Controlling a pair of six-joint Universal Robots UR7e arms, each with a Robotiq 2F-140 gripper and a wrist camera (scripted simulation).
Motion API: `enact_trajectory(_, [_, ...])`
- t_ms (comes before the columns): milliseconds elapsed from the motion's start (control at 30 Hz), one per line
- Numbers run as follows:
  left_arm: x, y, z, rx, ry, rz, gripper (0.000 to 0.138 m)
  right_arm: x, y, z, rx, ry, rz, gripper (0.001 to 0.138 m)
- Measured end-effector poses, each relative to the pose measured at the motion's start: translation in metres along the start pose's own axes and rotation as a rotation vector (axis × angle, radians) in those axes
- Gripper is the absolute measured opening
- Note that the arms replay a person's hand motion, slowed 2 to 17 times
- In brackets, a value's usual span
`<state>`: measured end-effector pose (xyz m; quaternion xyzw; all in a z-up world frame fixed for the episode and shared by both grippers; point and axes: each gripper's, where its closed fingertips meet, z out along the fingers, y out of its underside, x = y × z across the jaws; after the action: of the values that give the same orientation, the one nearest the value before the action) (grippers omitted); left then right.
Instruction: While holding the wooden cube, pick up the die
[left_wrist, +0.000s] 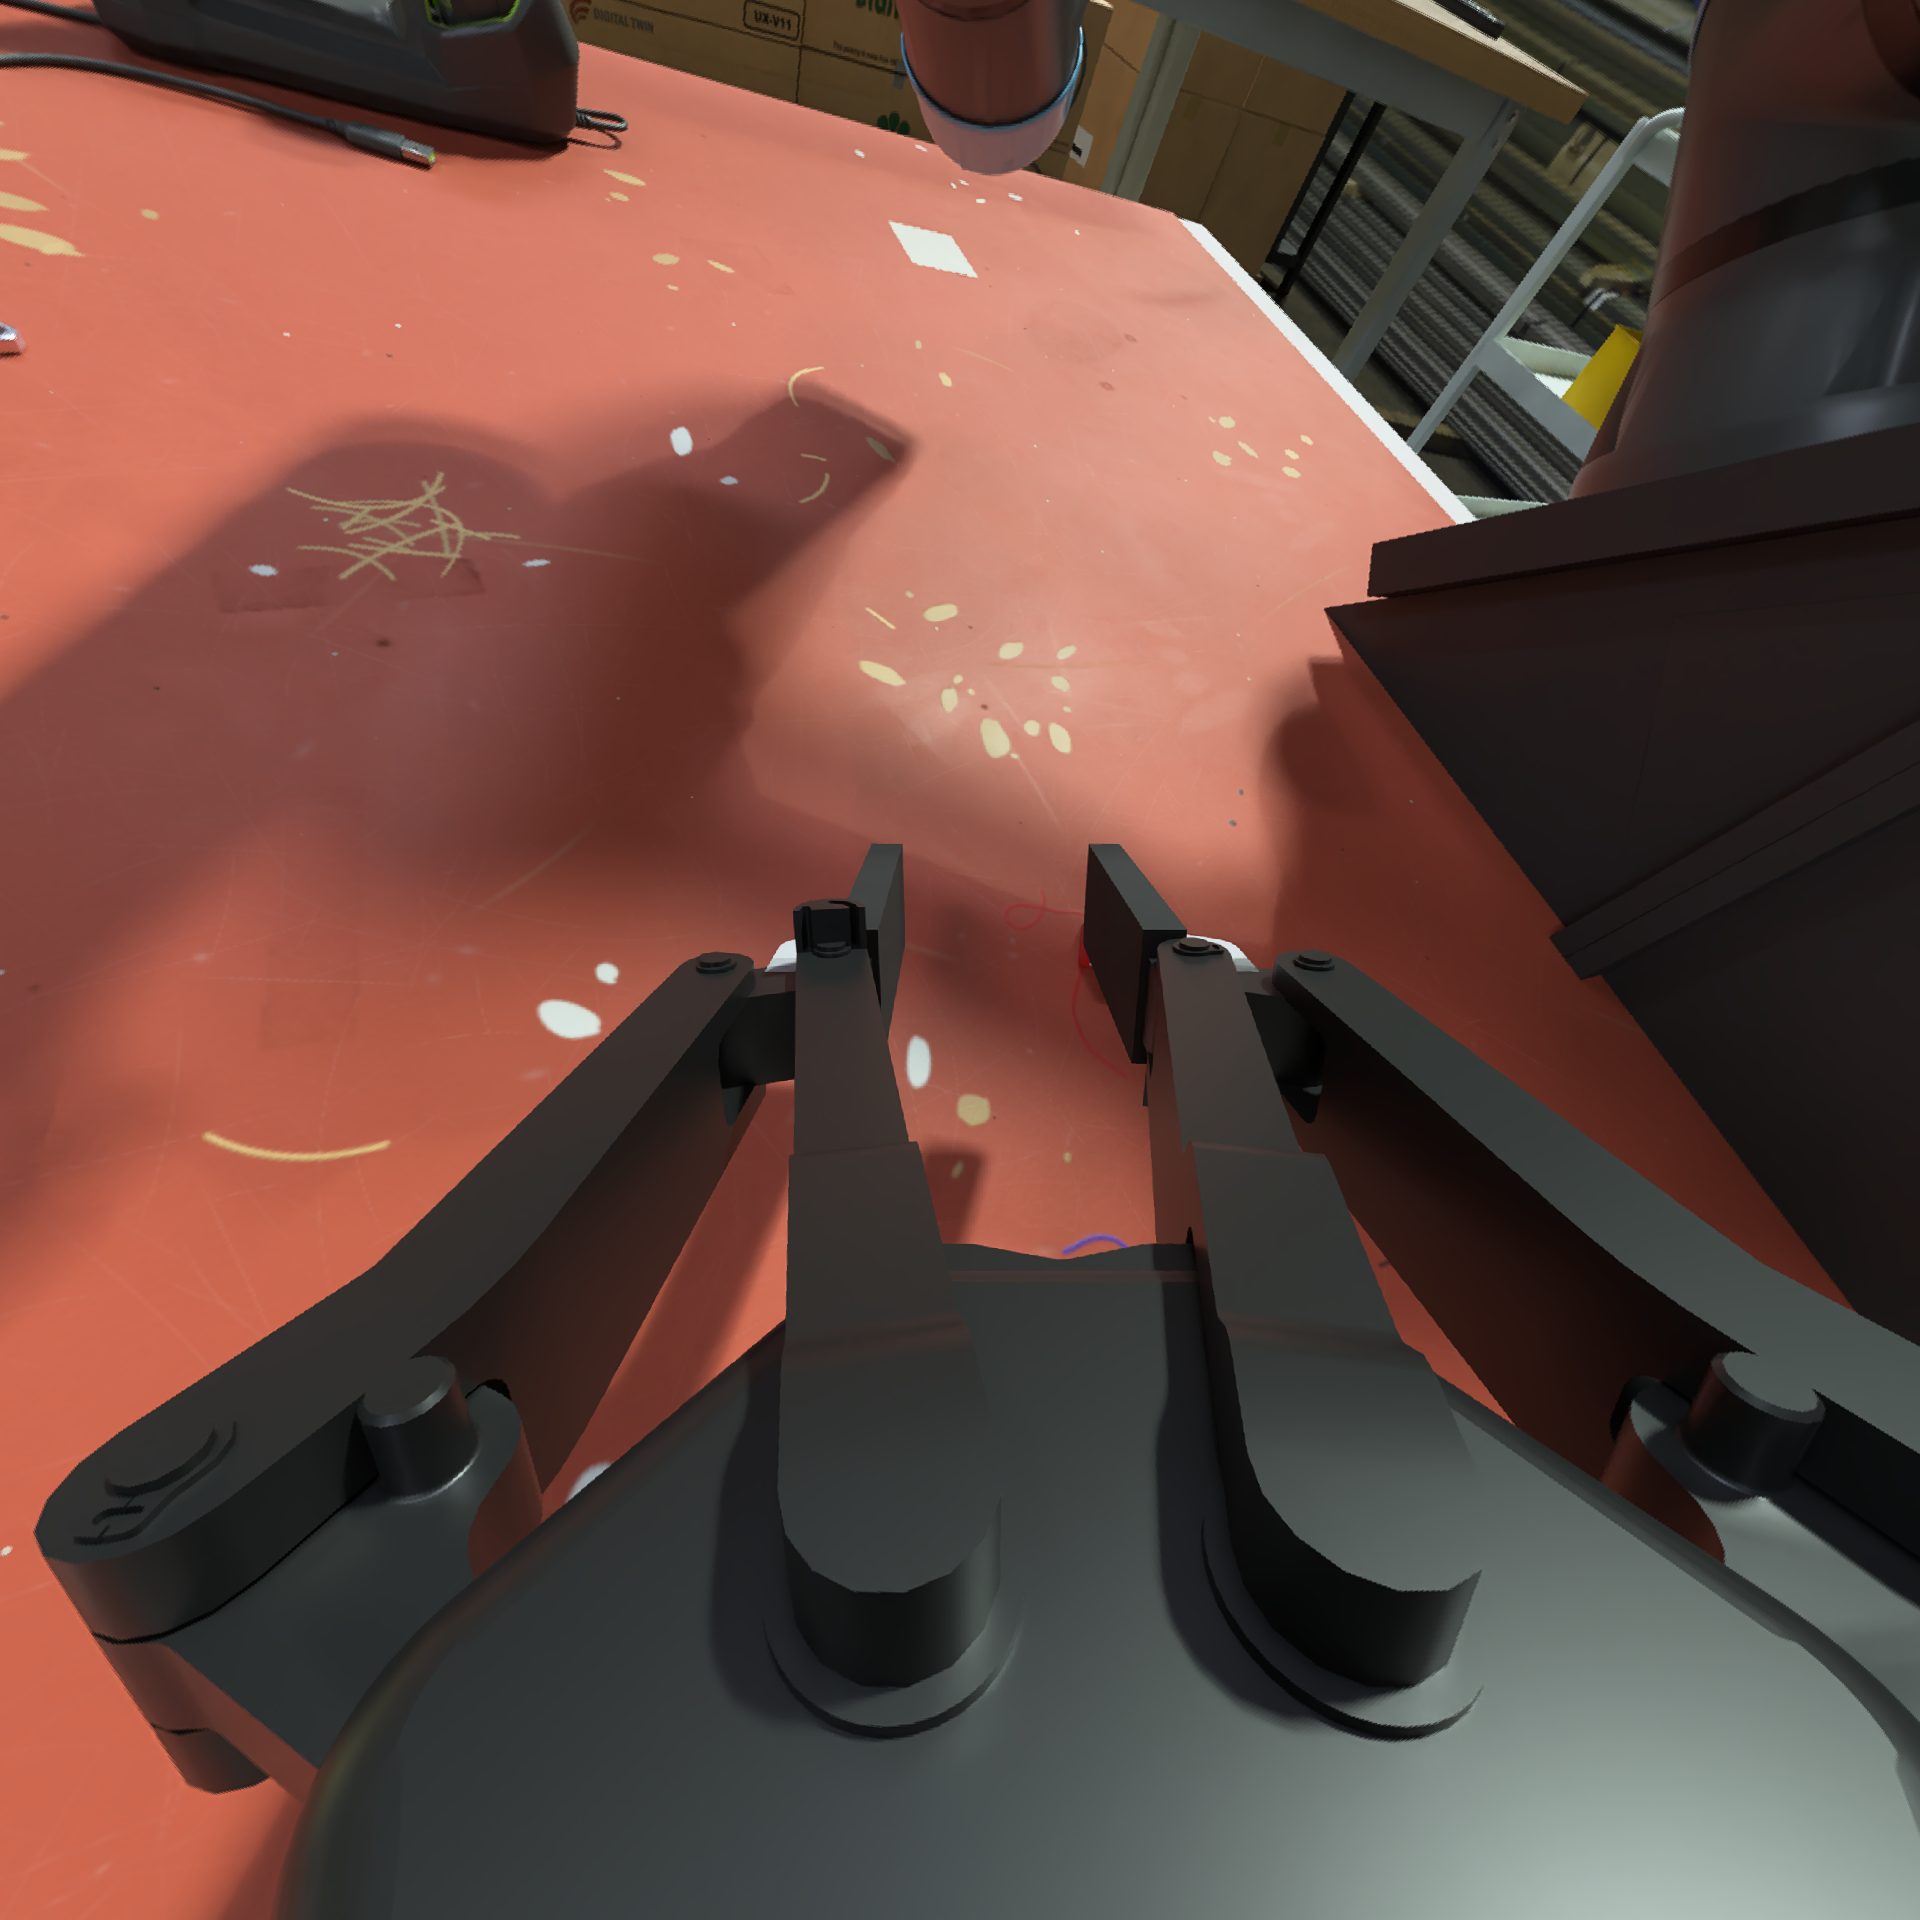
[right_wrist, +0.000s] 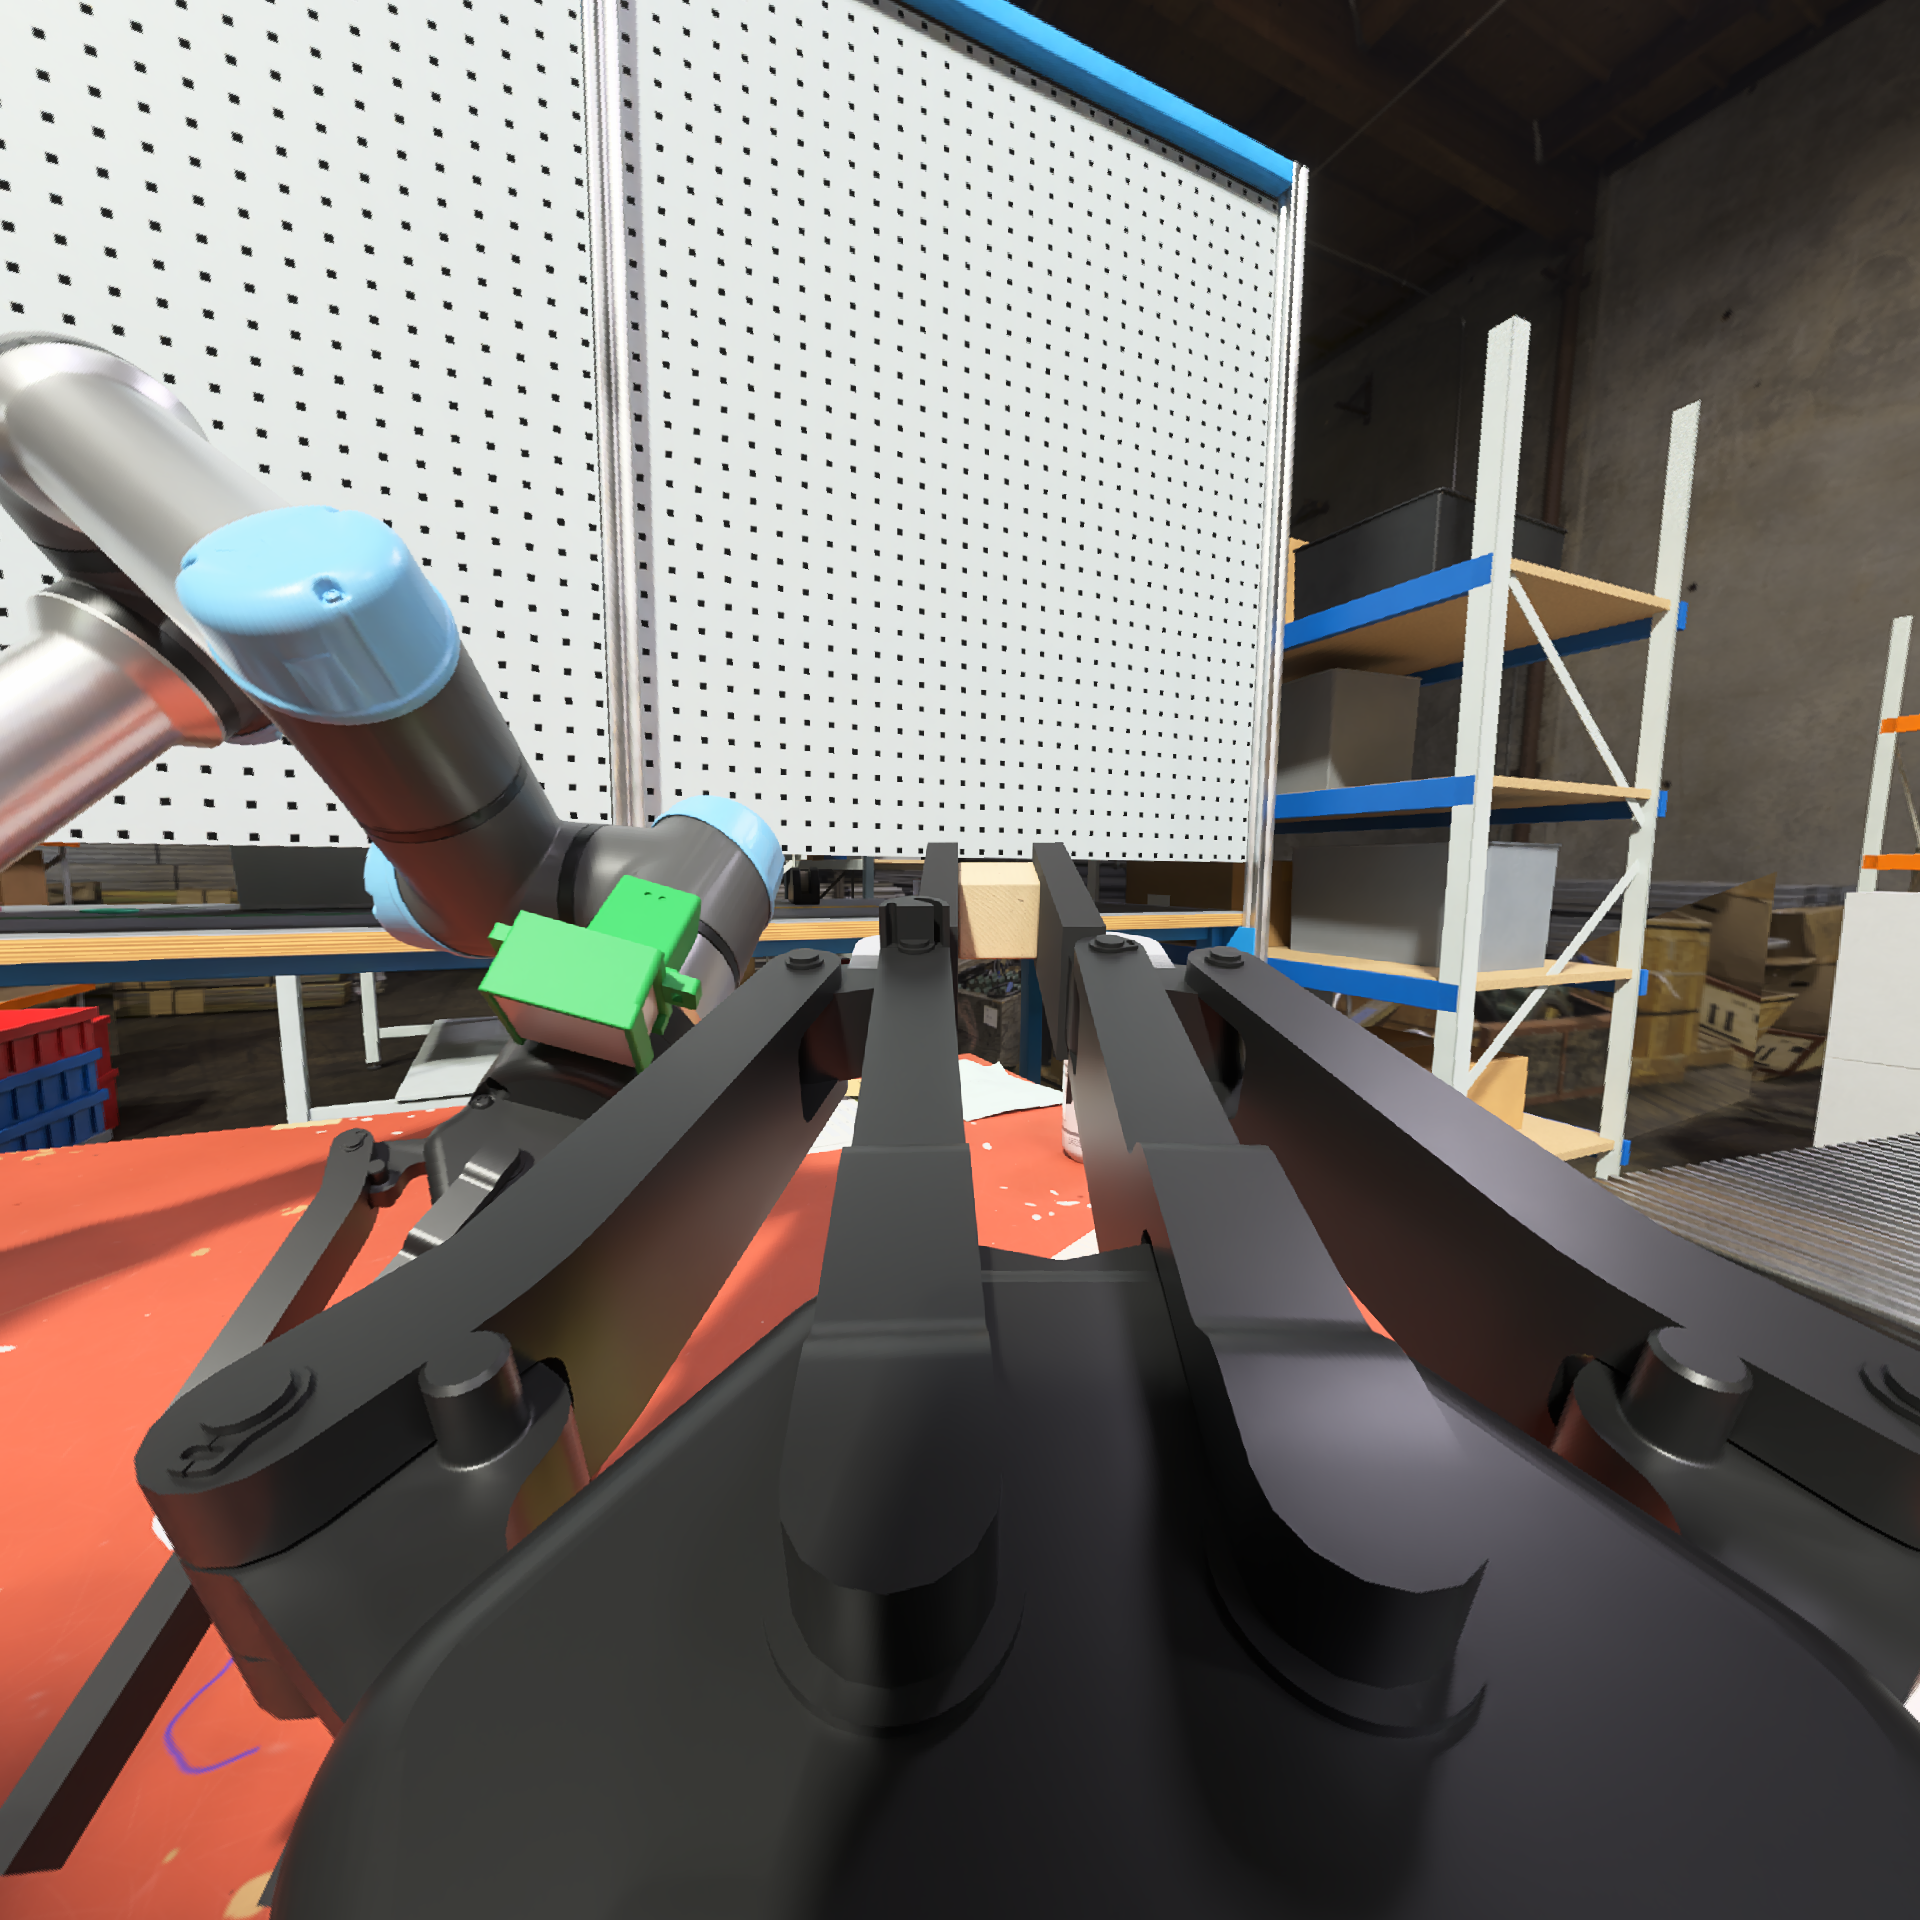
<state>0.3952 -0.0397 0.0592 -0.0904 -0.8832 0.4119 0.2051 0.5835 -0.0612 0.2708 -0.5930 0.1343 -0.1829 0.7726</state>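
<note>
In the right wrist view my right gripper (right_wrist: 995, 883) is shut on the pale wooden cube (right_wrist: 997, 909) and holds it well above the red table (right_wrist: 104, 1299). In the left wrist view my left gripper (left_wrist: 992, 883) is open, tilted down close over the table (left_wrist: 520, 831), with bare table between its pads. A small red bit (left_wrist: 1084, 954) shows at the inner edge of the right pad; I cannot tell whether it is the die. The left gripper also shows in the right wrist view (right_wrist: 416, 1195), low over the table.
A dark brown box (left_wrist: 1662, 779) stands close on the right of my left gripper. A dark device with a cable (left_wrist: 364, 62) lies at the far left, and the table's white edge (left_wrist: 1299, 332) runs at the right. A white pegboard (right_wrist: 935, 468) and shelving (right_wrist: 1507, 831) stand behind.
</note>
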Motion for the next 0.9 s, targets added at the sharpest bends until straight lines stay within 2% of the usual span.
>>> enact_trajectory(900, [0.035, 0.017, 0.04, -0.094, -0.029, 0.133, 0.052, -0.006, -0.024, -0.009, 0.042, 0.004, -0.025, 0.019])
